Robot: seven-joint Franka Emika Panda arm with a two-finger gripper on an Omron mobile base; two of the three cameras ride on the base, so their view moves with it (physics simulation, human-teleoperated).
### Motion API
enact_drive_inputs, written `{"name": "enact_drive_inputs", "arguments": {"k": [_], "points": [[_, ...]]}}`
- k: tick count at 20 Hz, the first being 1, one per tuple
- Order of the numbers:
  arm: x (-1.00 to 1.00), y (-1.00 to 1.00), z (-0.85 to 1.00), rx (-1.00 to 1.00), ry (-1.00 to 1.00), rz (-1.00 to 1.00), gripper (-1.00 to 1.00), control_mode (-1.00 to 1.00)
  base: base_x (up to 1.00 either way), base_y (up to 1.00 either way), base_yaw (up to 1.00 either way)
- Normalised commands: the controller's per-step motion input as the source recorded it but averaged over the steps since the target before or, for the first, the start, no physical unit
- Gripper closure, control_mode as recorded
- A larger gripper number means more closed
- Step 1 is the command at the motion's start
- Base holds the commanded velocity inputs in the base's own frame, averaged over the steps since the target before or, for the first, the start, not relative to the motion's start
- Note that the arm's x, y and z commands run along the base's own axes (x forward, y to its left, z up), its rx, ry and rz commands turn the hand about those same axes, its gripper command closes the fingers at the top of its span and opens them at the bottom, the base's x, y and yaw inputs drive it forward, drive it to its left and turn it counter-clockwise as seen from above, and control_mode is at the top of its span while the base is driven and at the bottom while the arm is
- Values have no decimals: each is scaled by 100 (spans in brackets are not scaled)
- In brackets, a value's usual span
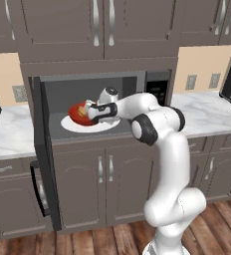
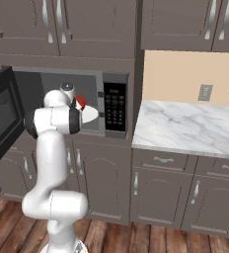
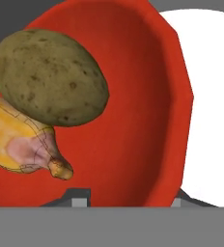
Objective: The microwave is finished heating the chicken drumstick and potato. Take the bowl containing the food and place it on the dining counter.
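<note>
Bowl (image 3: 147, 96) rim between the two dark fingertips of the gripper (image 3: 126, 195): one tip rises inside the red wall, the other outside it, so the jaws straddle the near edge at a wide spread. Whether the pads already press the rim cannot be told. Inside the bowl, the potato (image 3: 51, 77) rests partly over the chicken drumstick (image 3: 22, 142), both toward the side away from the grasp. The bowl sits on the white turntable (image 1: 82, 127), within the cavity of the microwave (image 1: 57, 92), whose door (image 1: 44, 164) hangs open to the left.

Judged step: securing the rim before lifting out. To do it well, close firmly on the wall, raise only enough to clear the turntable, and keep the bowl level, since the load sits opposite the grip and would tip it. Withdraw straight outward, clear of the cavity ceiling and the keypad panel (image 2: 115, 108).
</note>
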Motion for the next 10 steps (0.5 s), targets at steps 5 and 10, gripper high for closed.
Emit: {"name": "enact_drive_inputs", "arguments": {"k": [5, 10], "points": [[-77, 0, 0, 0, -7, 2, 100, -100, 0, 0, 0], [-99, -5, 1, 0, -15, 3, 100, -100, 0, 0, 0]]}}
